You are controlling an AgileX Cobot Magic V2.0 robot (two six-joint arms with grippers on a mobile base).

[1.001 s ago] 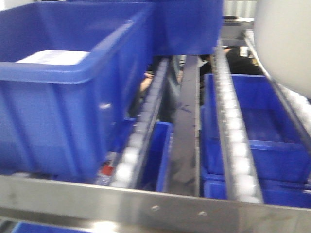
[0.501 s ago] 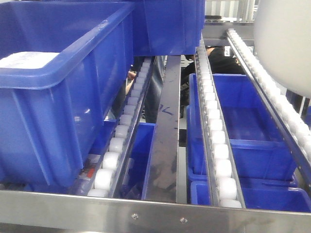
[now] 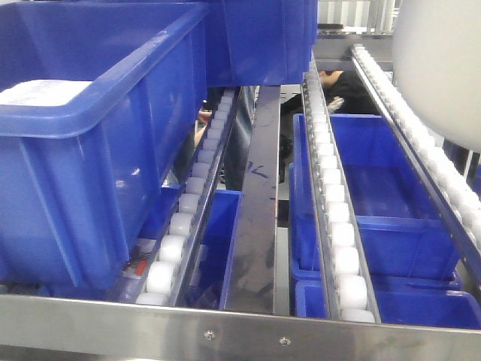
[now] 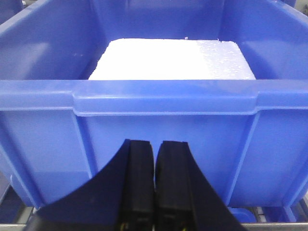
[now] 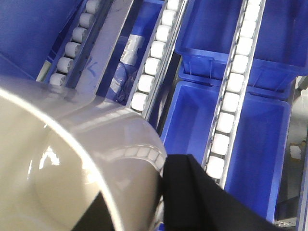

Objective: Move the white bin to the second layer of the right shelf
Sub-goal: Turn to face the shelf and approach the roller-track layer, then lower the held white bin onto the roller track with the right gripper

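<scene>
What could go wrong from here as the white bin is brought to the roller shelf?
Slip: the cream-white plastic bin hangs above the shelf's white roller tracks, apparently pinched by one wall in the right gripper; it may tilt or drop.
Bad seating: open gaps between tracks show blue crates below, so an off-centre bin could dip a corner through.
Rolling: released on rollers, it might coast toward the steel front rail.

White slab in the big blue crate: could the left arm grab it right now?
Probably not. The left gripper sits low with its fingers shut, facing the near wall of the blue crate, which stands between it and the white slab. It would have to rise above the rim first.
</scene>
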